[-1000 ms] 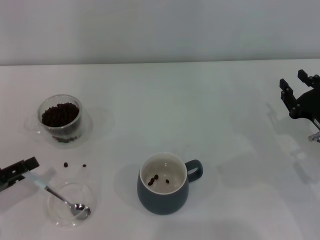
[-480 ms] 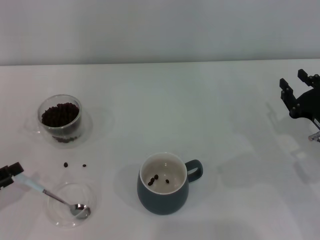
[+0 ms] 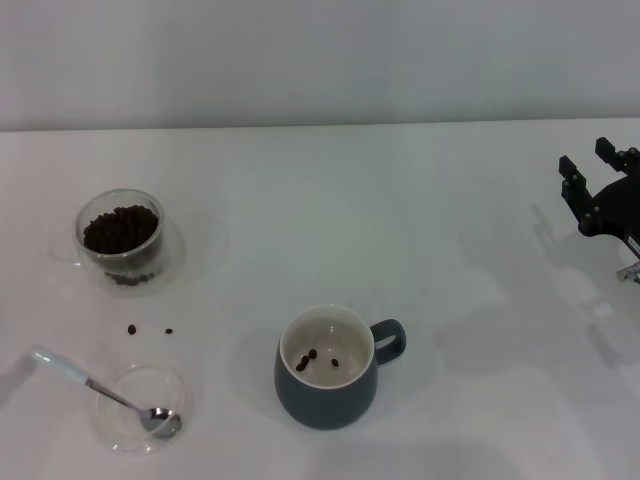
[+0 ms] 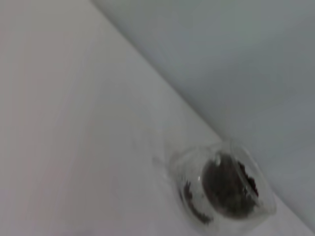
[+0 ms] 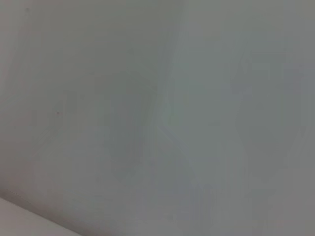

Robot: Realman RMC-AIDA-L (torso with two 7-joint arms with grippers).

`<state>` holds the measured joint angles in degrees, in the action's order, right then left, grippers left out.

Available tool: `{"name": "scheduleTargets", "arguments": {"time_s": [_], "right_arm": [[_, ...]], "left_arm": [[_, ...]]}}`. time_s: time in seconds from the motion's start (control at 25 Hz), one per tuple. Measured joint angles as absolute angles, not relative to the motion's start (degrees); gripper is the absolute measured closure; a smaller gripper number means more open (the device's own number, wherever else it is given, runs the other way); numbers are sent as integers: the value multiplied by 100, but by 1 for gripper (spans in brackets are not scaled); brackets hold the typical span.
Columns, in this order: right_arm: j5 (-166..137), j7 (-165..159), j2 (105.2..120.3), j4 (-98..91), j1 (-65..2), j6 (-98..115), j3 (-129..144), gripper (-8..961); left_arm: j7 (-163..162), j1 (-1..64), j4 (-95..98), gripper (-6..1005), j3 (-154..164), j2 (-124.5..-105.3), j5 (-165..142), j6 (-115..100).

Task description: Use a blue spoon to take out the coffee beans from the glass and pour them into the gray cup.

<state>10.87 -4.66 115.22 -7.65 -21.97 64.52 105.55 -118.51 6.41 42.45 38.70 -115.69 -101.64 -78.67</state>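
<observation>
The blue spoon lies with its metal bowl in a flat clear glass dish at the front left, its pale handle resting out over the rim. The glass with coffee beans stands at the left; it also shows in the left wrist view. The gray cup stands at the front middle with three beans inside. My left gripper is out of view. My right gripper is parked at the far right edge, open and empty.
Two loose beans lie on the white table between the glass and the dish. A grey wall runs along the back edge.
My left gripper let go of the spoon handle and withdrew left out of the head view. The spoon stays in the dish. The right arm has not moved.
</observation>
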Motion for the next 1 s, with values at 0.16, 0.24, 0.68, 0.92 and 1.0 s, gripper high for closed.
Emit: {"name": "scheduleTargets", "arguments": {"time_s": [0.16, 0.24, 0.68, 0.92, 1.0], "right_arm": [[1091, -466, 11522, -761, -2197, 6451, 10555, 489], [1093, -466, 11522, -758, -2195, 6450, 10556, 489], [1107, -466, 11522, -758, -2160, 6445, 10533, 489], [1108, -466, 11522, -805, -2041, 6497, 10522, 489], [1120, -466, 11522, -794, -2030, 6501, 10521, 489]], "left_arm": [[-11554, 541, 4512, 331, 3648, -11651, -10071, -7972], [-11352, 533, 4568, 331, 3503, -11675, -9908, -8100], [-9195, 522, 4385, 333, 2779, -11903, -9119, -8327], [-7171, 551, 3442, 335, 2462, -11897, -8468, -8294], [-6448, 548, 3114, 335, 2382, -11904, -8209, -8292]]}}
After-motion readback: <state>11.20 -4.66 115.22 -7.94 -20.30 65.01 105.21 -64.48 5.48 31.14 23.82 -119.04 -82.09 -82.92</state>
